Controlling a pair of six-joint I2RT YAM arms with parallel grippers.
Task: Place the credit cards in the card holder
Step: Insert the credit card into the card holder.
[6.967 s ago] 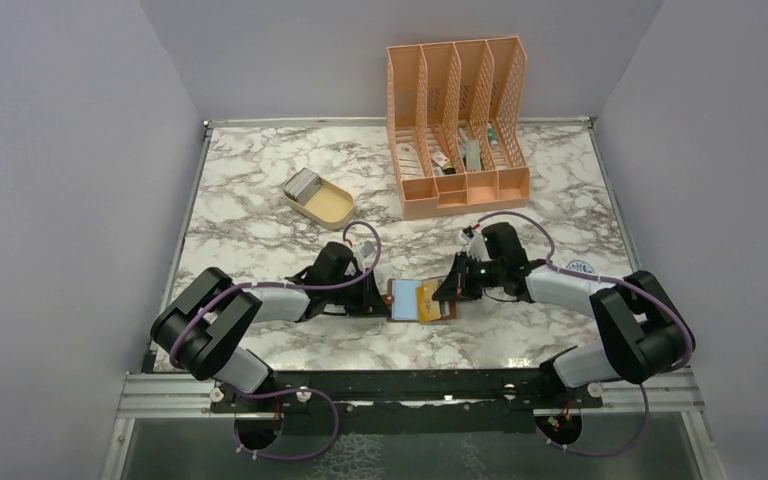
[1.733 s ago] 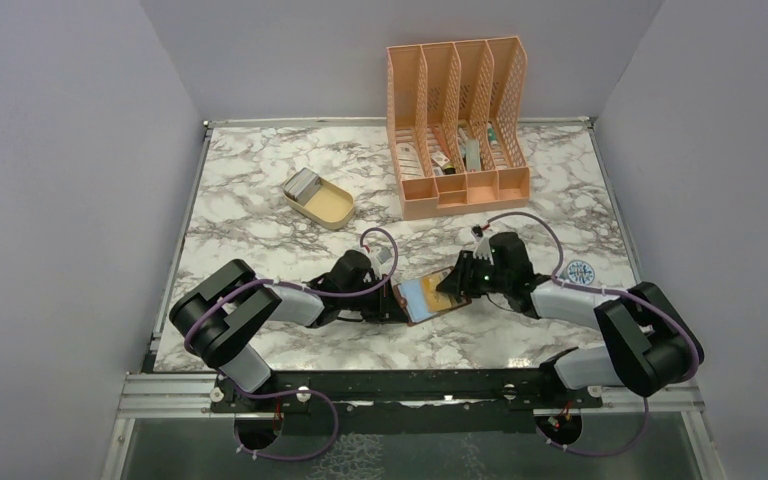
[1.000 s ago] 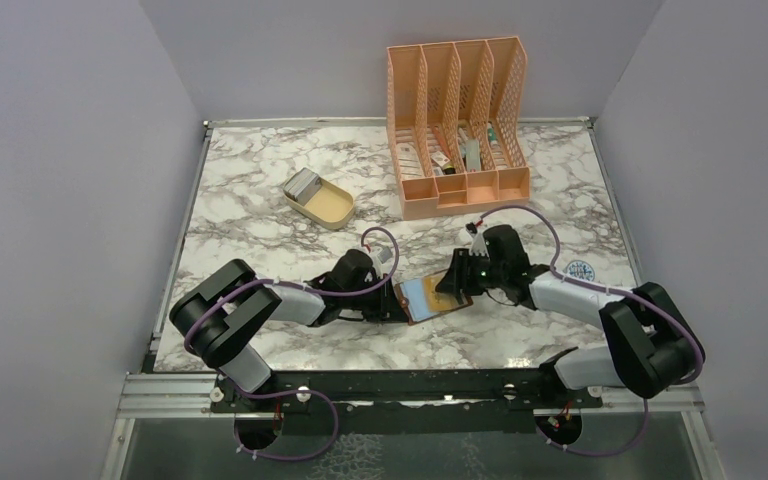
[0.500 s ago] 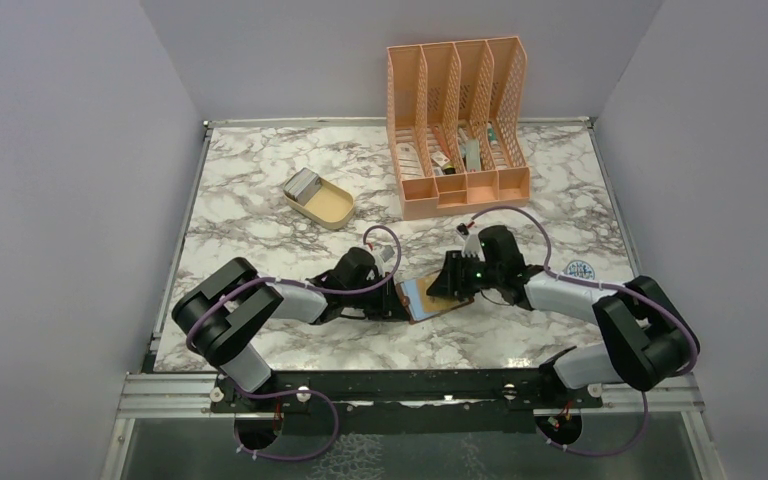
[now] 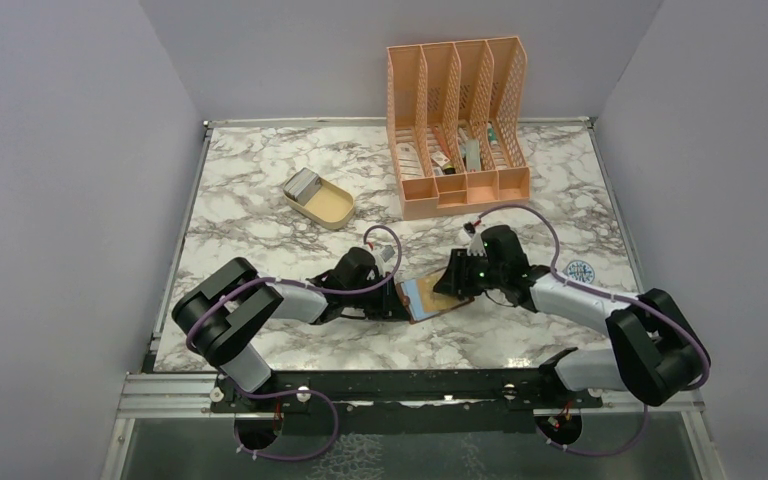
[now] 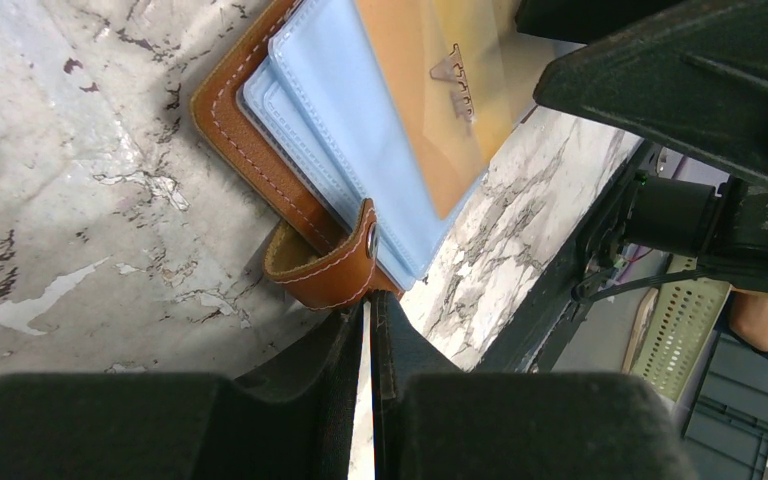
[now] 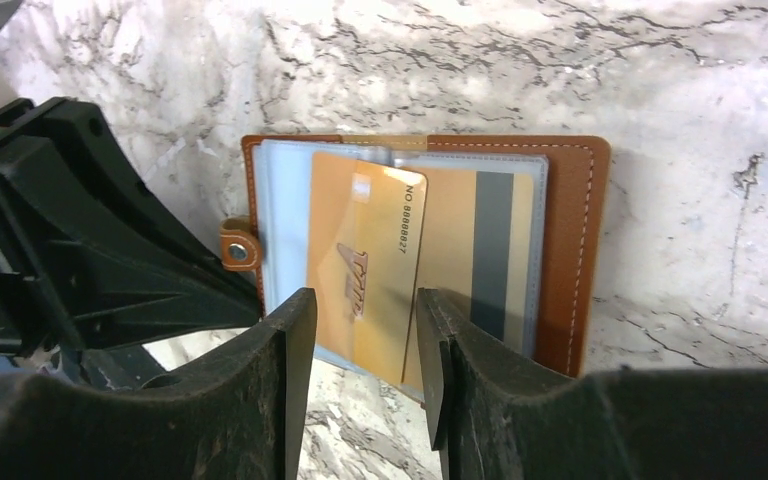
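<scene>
The card holder (image 5: 428,299) lies open on the marble between my grippers, brown leather with pale blue pockets (image 6: 330,120). A gold credit card (image 7: 365,265) lies tilted over its left pockets, its lower end sticking out. A second gold card with a dark stripe (image 7: 485,250) sits in the right pocket. My right gripper (image 7: 365,335) is open, its fingers either side of the tilted card's lower end without gripping it. My left gripper (image 6: 368,312) is shut, tips at the holder's brown edge by the snap tab (image 6: 325,265). More pale cards (image 5: 305,184) lie in the beige tray.
The small beige oval tray (image 5: 328,205) stands at the back left. The tall peach four-slot organiser (image 5: 457,120) stands at the back, holding several small items. A round sticker (image 5: 580,270) lies behind my right arm.
Since seven seconds ago the left gripper and the card holder have shifted right and the holder has turned. In the last second the right gripper has only shifted slightly over the holder.
</scene>
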